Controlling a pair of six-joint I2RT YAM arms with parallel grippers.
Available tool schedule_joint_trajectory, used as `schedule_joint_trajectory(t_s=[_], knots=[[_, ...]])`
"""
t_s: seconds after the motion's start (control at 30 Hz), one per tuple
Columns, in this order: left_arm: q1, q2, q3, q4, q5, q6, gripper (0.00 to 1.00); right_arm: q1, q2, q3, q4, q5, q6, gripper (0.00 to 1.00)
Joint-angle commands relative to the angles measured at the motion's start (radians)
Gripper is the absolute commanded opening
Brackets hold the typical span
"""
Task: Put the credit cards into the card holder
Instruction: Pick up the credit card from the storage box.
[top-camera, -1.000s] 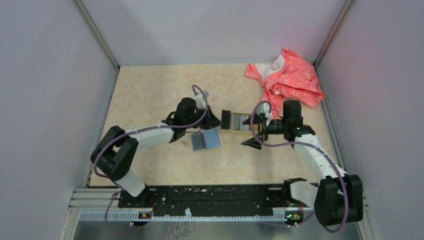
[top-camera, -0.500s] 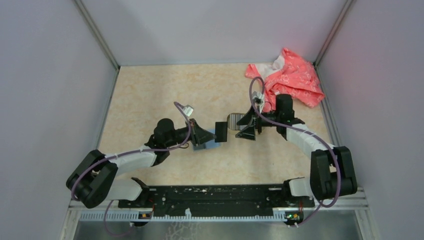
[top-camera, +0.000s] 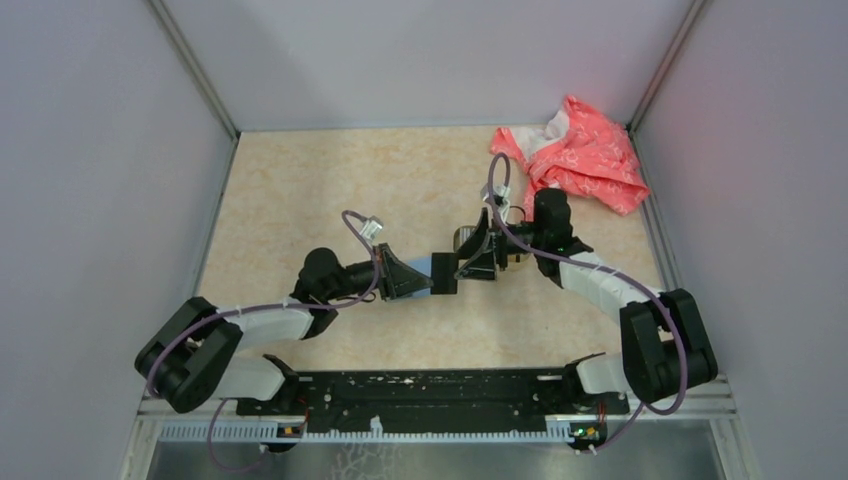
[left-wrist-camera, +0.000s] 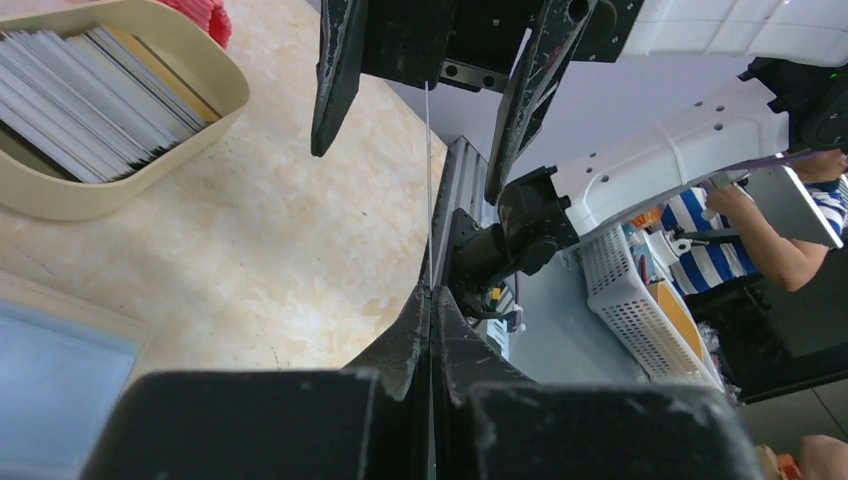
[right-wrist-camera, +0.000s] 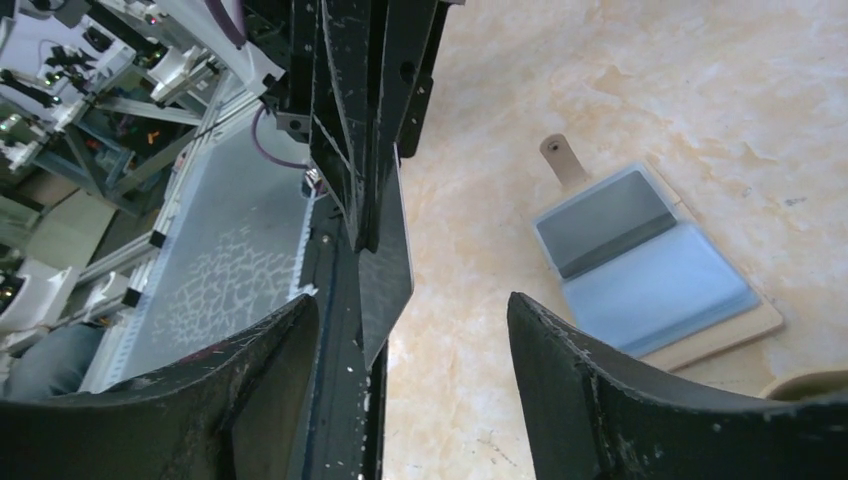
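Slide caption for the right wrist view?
Jaws open, right gripper straddles dark card pinched by left gripper; card holder lies open on table.

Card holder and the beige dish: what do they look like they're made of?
Card holder: matte tan cover with a strap tab, likely leather or imitation; its sleeves look like clear, slightly glossy plastic, catching bluish light. Dish: smooth, evenly beige, rounded rim, probably moulded plastic, though glazed ceramic can't be ruled out.

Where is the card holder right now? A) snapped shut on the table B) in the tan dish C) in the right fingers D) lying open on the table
D: the right wrist view shows the card holder spread open on the table, sleeves up, nothing gripping it.
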Motion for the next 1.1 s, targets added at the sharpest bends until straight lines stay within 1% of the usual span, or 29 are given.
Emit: schedule_joint_trajectory(t_s=[0.0,0.07,0.1,0.17,0.2,0.23,0.27,0.3,0.33,0.37,0.43,0.5,0.6,0.7,0.73,0.8,0.83,0.97,1.03,1.07], knots=[[-0.018,0.035,0.0,0.107,0.047,-0.021,0.0,0.024,-0.003,-0.011,0.153,-0.005,0.117,0.62],[-0.026,0.045,0.002,0.113,0.046,-0.018,0.0,0.024,0.006,-0.021,0.231,-0.01,0.191,0.47],[-0.029,0.049,0.004,0.114,0.044,-0.017,0.0,0.024,0.009,-0.025,0.256,-0.011,0.212,0.36],[-0.032,0.059,0.005,0.116,0.042,-0.014,0.0,0.029,0.019,-0.02,0.263,-0.026,0.223,0.09],[-0.032,0.061,0.005,0.118,0.04,-0.014,0.0,0.03,0.026,-0.014,0.256,-0.035,0.225,0.0],[-0.033,0.063,0.003,0.118,0.037,-0.01,0.0,0.032,0.03,-0.009,0.246,-0.042,0.225,0.0],[-0.032,0.063,0.001,0.116,0.036,-0.006,0.07,0.032,0.033,-0.005,0.241,-0.048,0.225,0.0],[-0.032,0.061,-0.002,0.11,0.036,0.004,0.28,0.032,0.033,-0.004,0.24,-0.056,0.216,0.0],[-0.032,0.058,-0.007,0.103,0.042,0.022,0.4,0.032,0.032,-0.004,0.233,-0.067,0.206,0.0],[-0.032,0.058,-0.014,0.102,0.057,0.047,0.47,0.033,0.033,-0.003,0.226,-0.077,0.199,0.0],[-0.032,0.068,-0.046,0.157,0.088,0.066,0.57,0.033,0.032,-0.003,0.219,-0.084,0.189,0.0],[-0.032,0.095,-0.073,0.252,0.107,0.054,0.61,0.032,0.029,-0.002,0.205,-0.079,0.175,0.0],[-0.032,0.158,-0.067,0.317,0.116,0.025,0.61,0.033,0.029,-0.005,0.208,-0.072,0.178,0.0],[-0.032,0.233,-0.062,0.444,0.132,-0.014,0.6,0.041,0.031,-0.005,0.204,-0.076,0.174,0.0],[-0.032,0.256,-0.057,0.48,0.139,-0.029,0.58,0.042,0.032,-0.001,0.185,-0.078,0.16,0.0],[-0.032,0.287,-0.033,0.503,0.154,-0.048,0.53,0.048,0.034,0.021,0.089,-0.079,0.09,0.0],[-0.034,0.308,-0.008,0.501,0.165,-0.054,0.5,0.057,0.044,0.058,-0.049,-0.079,-0.023,0.0],[-0.038,0.314,0.016,0.461,0.171,-0.045,0.42,0.062,0.05,0.064,-0.061,-0.075,-0.039,0.0],[-0.043,0.315,0.026,0.431,0.171,-0.028,0.34,0.065,0.05,0.065,-0.062,-0.072,-0.041,0.0],[-0.045,0.318,0.035,0.412,0.174,-0.024,0.24,0.065,0.05,0.065,-0.062,-0.072,-0.041,0.01]])
